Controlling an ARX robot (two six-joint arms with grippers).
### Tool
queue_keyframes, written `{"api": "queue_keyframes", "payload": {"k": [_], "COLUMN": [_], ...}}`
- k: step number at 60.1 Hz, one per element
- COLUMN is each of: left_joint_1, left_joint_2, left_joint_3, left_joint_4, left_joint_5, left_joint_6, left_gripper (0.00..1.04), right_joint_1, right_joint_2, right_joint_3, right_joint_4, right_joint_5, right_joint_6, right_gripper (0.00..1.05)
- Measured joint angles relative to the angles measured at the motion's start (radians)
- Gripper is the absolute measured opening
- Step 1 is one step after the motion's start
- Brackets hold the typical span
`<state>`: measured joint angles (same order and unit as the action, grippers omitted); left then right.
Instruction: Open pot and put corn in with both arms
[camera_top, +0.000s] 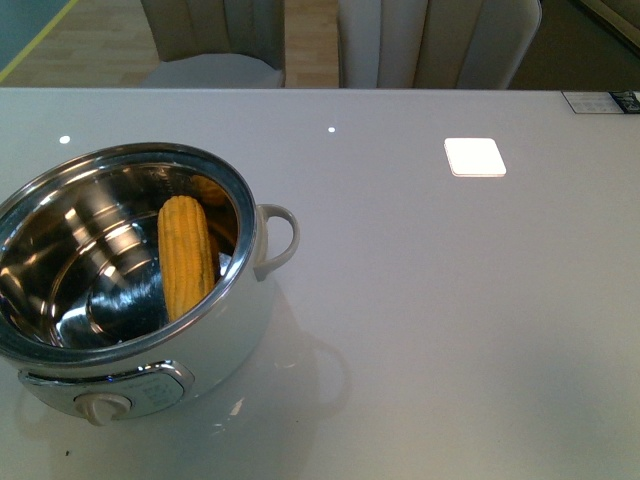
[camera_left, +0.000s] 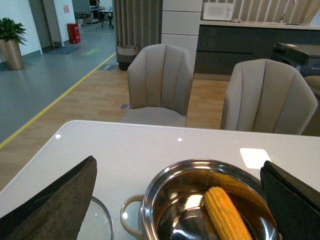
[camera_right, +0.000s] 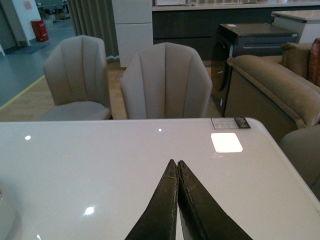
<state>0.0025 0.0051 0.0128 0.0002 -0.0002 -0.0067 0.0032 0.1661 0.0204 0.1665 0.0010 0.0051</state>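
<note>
Left gripper hangs above the pot with its 2 fingers spread wide and empty. Right gripper has its fingers pressed together, holding nothing, over bare table. Corn lies inside the uncovered pot, leaning against its steel wall. Beside the pot sits a glass lid.

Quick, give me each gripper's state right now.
Left gripper: open, holding nothing, fingers spread above the pot with the corn inside.
Right gripper: closed, holding nothing, fingers pressed together over the table.
</note>
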Motion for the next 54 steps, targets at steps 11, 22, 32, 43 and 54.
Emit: {"api": "queue_keyframes", "payload": {"k": [11, 22, 32, 43, 54], "left_joint_1": [0.0, 0.0, 0.0, 0.0, 0.0], "left_joint_2": [0.0, 0.0, 0.0, 0.0, 0.0], "left_joint_3": [0.0, 0.0, 0.0, 0.0, 0.0], "left_joint_4": [0.0, 0.0, 0.0, 0.0, 0.0], "left_joint_5": [0.0, 0.0, 0.0, 0.0, 0.0], "left_joint_6": [0.0, 0.0, 0.0, 0.0, 0.0], "left_gripper": [0.98, 0.98, 0.98, 0.98, 0.98], "right_joint_1": [0.0, 0.0, 0.0, 0.0, 0.0], "right_joint_2": [-0.157, -0.159, -0.16, -0.16, -0.16], "right_joint_3": [0.0, 0.0, 0.0, 0.0, 0.0], "right_joint_4": [-0.163, -0.165, -0.165, -0.165, -0.165], "right_joint_5": [0.0, 0.0, 0.0, 0.0, 0.0], "right_joint_6": [0.0, 0.0, -0.002, -0.002, -0.002], "right_gripper": [0.02, 0.02, 0.23, 0.6, 0.93]}}
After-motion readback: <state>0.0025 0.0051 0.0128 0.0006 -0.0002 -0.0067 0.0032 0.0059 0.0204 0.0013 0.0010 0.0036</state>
